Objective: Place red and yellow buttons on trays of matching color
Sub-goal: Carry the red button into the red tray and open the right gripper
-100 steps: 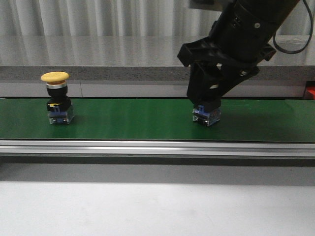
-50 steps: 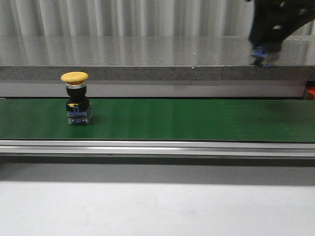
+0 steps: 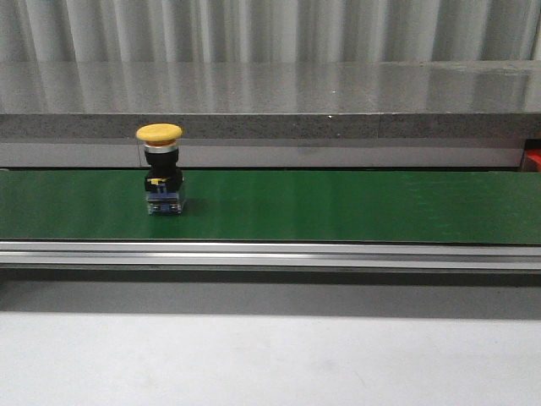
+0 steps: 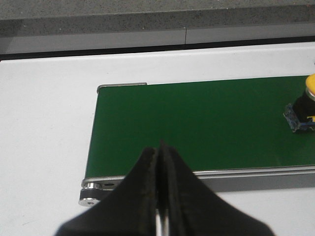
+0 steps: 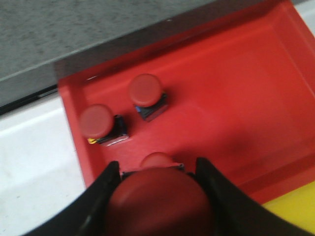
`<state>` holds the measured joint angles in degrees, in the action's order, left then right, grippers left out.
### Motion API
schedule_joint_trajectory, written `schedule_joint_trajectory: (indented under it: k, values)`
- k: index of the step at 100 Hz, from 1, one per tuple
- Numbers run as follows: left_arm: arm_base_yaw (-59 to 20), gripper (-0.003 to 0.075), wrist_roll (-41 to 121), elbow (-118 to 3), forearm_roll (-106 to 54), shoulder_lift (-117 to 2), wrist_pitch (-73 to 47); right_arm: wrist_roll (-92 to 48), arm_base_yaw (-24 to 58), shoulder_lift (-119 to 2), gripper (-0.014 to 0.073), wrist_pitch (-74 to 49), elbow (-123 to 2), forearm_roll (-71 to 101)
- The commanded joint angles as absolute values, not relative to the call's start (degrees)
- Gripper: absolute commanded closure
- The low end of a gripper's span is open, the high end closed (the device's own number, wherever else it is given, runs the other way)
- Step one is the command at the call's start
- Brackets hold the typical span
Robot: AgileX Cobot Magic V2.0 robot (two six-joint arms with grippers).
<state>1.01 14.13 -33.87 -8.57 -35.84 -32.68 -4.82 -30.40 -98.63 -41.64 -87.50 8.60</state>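
A yellow button [image 3: 161, 179] stands upright on the green belt [image 3: 338, 207], left of its middle. It also shows at the edge of the left wrist view [image 4: 306, 110]. My left gripper [image 4: 160, 147] is shut and empty, above the belt's end. My right gripper [image 5: 157, 169] is shut on a red button [image 5: 160, 204] and holds it over the red tray [image 5: 236, 103]. Three more red buttons lie in that tray, two in the open [image 5: 146, 96] [image 5: 100, 124] and one [image 5: 157, 160] half hidden behind the held one. Neither gripper shows in the front view.
A strip of yellow tray [image 5: 293, 211] shows beside the red tray. The belt has a metal rail [image 3: 270, 254] along its near side and a roller [image 4: 93, 194] at its end. A grey ledge [image 3: 270, 127] runs behind the belt.
My right arm lifted the red button off the belt and left the front view to the right. The yellow button has ridden the belt to the right.
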Motion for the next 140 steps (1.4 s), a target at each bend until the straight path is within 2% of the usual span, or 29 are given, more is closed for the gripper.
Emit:
schedule_joint_trajectory:
  k: [1,23,49,89,98,110,120,140]
  values:
    - [0.57,0.0741,14.25,-35.33,-9.34,-35.93,-28.63,-4.64,-32.52,-97.84,0.0421,-35.70,-89.38,9.77]
    - [0.57,0.0741,14.25,-35.33,-9.34,-35.93,-28.63,-4.71,-34.90,-105.60,0.0421,-27.76,-89.38,9.77]
    - [0.57,0.0741,14.25,-35.33,-9.34,-35.93,-28.63,-4.82,-35.23,-113.77,0.0421,-26.09,-89.38,9.77]
    - [0.57,0.0741,14.25,-35.33,-9.34,-35.93,-28.63,-4.82,-35.23,-116.52,0.0412,-23.57,-89.38,9.77]
    - [0.57,0.0741,14.25,-35.33,-9.34,-35.93,-28.63,-4.82,-35.23,-116.47,0.0321,-23.57,-89.38,9.77]
    - [0.57,0.0741,14.25,-35.33,-9.34,-35.93,-28.63,-4.82,-35.23,-116.41,0.0067,-25.15,-91.03,9.77]
    - [0.57,0.0741,14.25,-35.33,-9.34,-35.93,-28.63,-4.82,-35.23,-116.34,-0.0077,-28.60,-94.58,9.77]
    - [0.57,0.0741,14.25,-35.33,-9.34,-35.93,-28.63,-4.82,-35.23,-114.82,-0.0050,-39.05,-103.99,9.77]
